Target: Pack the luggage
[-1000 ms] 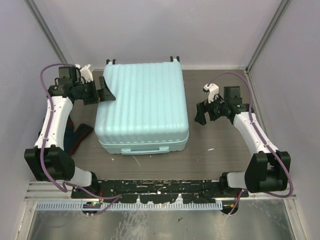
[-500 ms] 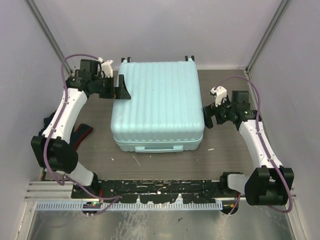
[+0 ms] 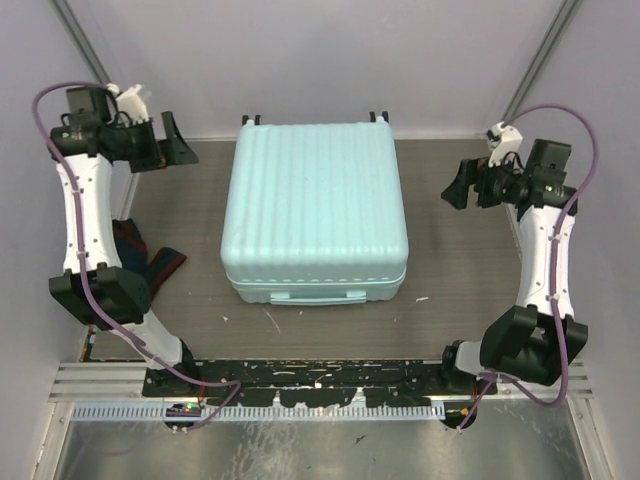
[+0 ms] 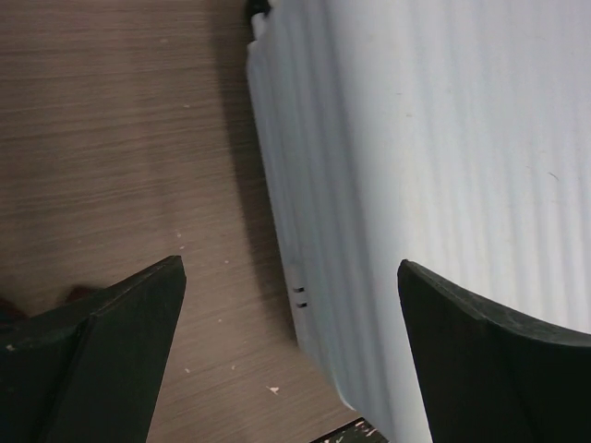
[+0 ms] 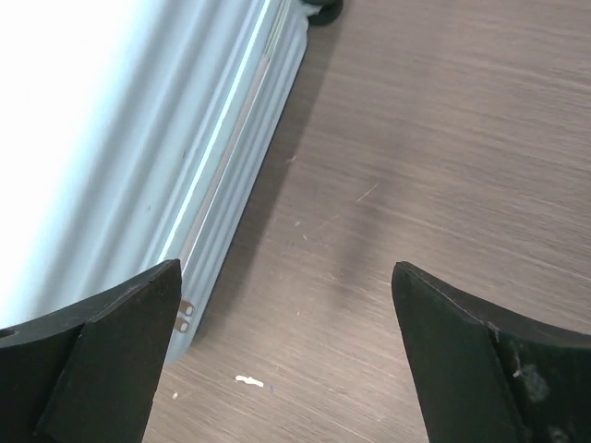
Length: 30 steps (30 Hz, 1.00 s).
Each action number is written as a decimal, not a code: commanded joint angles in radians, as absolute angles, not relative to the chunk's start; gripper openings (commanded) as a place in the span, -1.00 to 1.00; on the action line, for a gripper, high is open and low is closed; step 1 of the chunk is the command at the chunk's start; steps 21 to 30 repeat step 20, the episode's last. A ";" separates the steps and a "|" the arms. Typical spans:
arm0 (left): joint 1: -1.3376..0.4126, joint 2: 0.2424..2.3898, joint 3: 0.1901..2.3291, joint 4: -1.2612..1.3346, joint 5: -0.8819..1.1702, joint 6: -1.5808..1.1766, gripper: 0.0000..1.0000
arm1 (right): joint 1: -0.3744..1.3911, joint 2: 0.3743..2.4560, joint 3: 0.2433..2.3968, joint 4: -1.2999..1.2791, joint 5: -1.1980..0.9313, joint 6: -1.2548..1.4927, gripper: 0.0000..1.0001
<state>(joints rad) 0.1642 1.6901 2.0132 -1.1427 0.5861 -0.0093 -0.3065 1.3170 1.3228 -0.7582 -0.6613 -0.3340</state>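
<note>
The luggage [image 3: 315,205] is a pale mint-green ribbed hard-shell suitcase. It lies flat and closed in the middle of the table, wheels at the far edge, handle at the near edge. My left gripper [image 3: 178,143] is open and empty, held off the case's far left corner. In the left wrist view the case's left side [image 4: 388,175] fills the right half. My right gripper [image 3: 457,186] is open and empty, off the case's right side. In the right wrist view the case's edge [image 5: 212,175] runs along the left.
A dark blue and red piece of clothing [image 3: 150,268] lies on the table at the left, by the left arm. Grey walls close the sides and back. A black rail [image 3: 310,375] runs along the near edge.
Both arms have drawn back from the suitcase, the left gripper up and to the left, the right gripper up and to the right. The case slid right earlier and now rests still.
</note>
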 commanded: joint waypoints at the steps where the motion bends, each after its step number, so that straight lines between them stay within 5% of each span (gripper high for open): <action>1: 0.263 1.710 2.037 -1.199 0.570 0.020 0.96 | -0.389 1.396 1.447 -0.768 -0.800 -0.221 1.00; 13: 0.337 1.693 1.744 -1.125 0.500 0.087 0.96 | -0.469 1.463 1.324 -0.673 -0.814 -0.134 1.00; 30: 0.336 1.723 1.778 -1.136 0.482 0.087 0.96 | -0.470 1.459 1.311 -0.670 -0.812 -0.144 1.00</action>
